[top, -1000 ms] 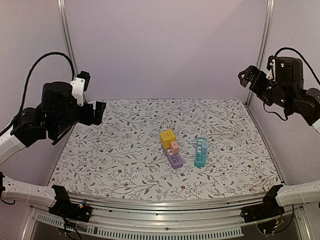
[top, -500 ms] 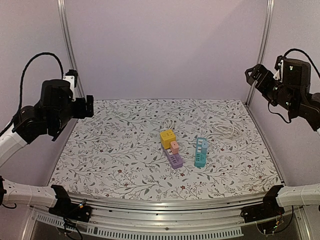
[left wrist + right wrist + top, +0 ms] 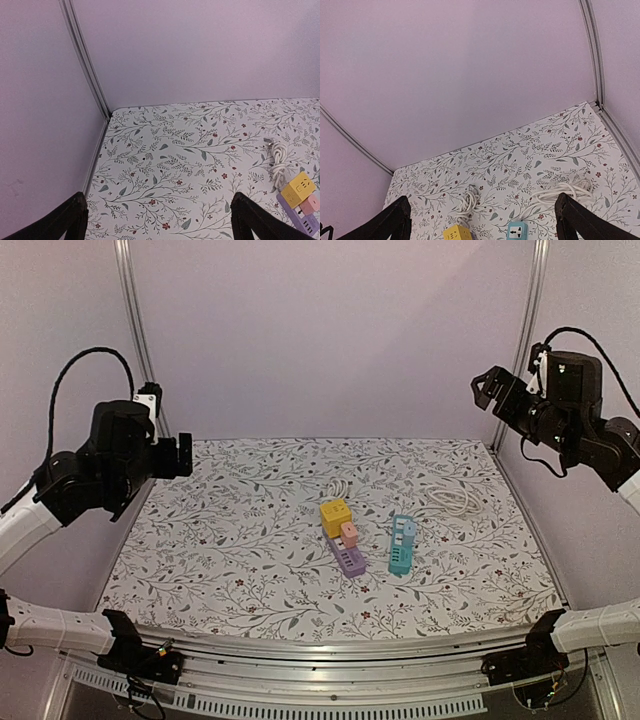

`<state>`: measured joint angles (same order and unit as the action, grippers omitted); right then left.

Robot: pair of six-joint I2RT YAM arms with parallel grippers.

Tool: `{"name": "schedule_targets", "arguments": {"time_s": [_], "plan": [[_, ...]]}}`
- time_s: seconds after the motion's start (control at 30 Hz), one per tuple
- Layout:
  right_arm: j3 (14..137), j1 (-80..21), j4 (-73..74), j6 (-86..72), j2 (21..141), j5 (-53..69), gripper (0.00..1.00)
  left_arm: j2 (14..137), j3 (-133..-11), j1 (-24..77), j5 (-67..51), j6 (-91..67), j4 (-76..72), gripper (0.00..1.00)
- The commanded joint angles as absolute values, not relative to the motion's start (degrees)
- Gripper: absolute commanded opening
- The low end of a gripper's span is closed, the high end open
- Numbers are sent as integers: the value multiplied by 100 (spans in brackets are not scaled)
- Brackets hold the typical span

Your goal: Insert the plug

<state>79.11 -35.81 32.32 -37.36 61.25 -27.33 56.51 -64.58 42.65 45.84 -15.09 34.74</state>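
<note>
A yellow cube socket [image 3: 335, 517], a small pink adapter [image 3: 349, 533] and a purple power strip [image 3: 349, 559] lie together mid-table. A teal power strip [image 3: 402, 543] lies to their right. A coiled white cable [image 3: 340, 486] lies behind the yellow cube, and another white coil [image 3: 452, 501] lies at the right. My left gripper [image 3: 185, 453] hangs high over the left edge, open and empty. My right gripper [image 3: 490, 390] hangs high at the back right, open and empty. The left wrist view shows the cube [image 3: 298, 187] and cable [image 3: 277, 157]; the right wrist view shows the cube [image 3: 457, 233] and teal strip [image 3: 517, 231].
The floral table cover [image 3: 250, 540] is walled by pale lilac panels behind and on both sides, with metal posts [image 3: 133, 330] in the back corners. A metal rail [image 3: 330, 645] runs along the near edge.
The left gripper has drawn back a little to the left. The right gripper swung right and has come back to the left. The sockets and cables have not moved.
</note>
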Motion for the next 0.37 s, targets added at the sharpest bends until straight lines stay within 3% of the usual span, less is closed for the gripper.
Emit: {"name": "schedule_targets", "arguments": {"time_s": [0.0,0.33], "plan": [[7955,-3553,3131,-3647,6143,-2629,99,5566,-6297,4166,4528,-1612,3448,99],[7901,-3554,3264,-3730,6249,-2581,99,5371,-6173,4157,4468,-1675,3593,99]]}}
